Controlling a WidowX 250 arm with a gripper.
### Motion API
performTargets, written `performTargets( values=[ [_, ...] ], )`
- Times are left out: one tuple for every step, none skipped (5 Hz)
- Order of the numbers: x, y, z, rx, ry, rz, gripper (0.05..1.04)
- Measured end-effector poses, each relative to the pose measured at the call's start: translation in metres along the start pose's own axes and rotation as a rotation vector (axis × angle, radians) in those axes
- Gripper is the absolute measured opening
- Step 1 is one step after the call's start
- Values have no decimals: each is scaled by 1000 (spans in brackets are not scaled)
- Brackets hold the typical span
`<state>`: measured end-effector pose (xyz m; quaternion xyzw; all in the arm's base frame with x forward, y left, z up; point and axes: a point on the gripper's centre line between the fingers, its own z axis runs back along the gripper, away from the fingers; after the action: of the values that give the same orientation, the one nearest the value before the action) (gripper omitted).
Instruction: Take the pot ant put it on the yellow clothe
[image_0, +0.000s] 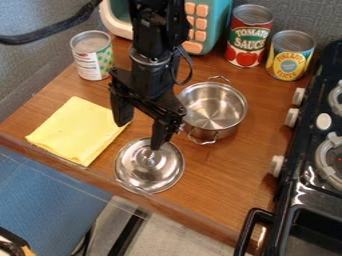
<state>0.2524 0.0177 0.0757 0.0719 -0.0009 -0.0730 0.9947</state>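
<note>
The task stands at its start, by the look of things. The silver pot (214, 106) sits upright and uncovered on the wooden table (230, 175), to the right of the arm (153, 75) and well apart from the yellow cloth (77, 131). Its lid (150, 166) lies on the wood between the two (nearer the cloth, knob upward), so the lid being off is the only thing that looks ready, and the task does not ask for that anyway.

The black hand (139, 136) hangs above the table between cloth and pot, its two fingers spread wide with nothing held between them. Nothing rests on the cloth, which lies flat and looks ready to take the pot.

All the main steps therefore seem left: the hand has to get to the pot, take hold of its rim or a handle, lift it past the lid, set it down on the cloth and let go
</note>
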Motion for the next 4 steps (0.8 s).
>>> performTargets(
  values=[
    [-1,-2,-6,-10,24,1,1001],
    [14,-18,-9,-46,37,-23,1001],
    [39,-36,-4,-41,30,-36,1001],
    [78,-63,1,-77,6,2,1001]
  ],
)
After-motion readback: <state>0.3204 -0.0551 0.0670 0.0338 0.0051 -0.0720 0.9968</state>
